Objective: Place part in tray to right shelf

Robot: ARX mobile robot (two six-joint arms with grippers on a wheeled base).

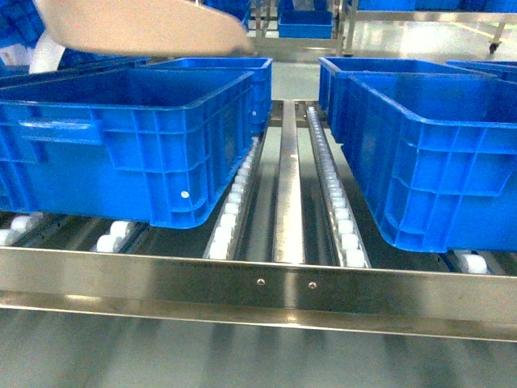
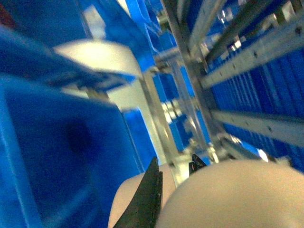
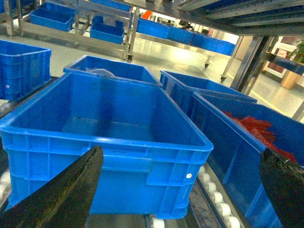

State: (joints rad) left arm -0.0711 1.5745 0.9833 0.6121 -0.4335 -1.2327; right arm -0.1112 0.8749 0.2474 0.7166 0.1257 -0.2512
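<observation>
above the left crate, tray held high

over the front rail (image 1: 266, 287) of the right shelf, the beige tray (image 1: 145, 24) hangs above the left blue crate (image 1: 137, 137). the left gripper (image 2: 173, 178) seems clamped on the tray, though blur hides the contact. the right gripper (image 3: 180, 190) gapes wide, empty. the blue part is nowhere visible, perhaps inside the tray. tilting the tray could spill it into the wrong crate.

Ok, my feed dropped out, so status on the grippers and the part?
Left gripper shut on tray, raised over left bin. Right gripper open, empty. Part not in view. Blue bins occupy shelf lanes.
</observation>
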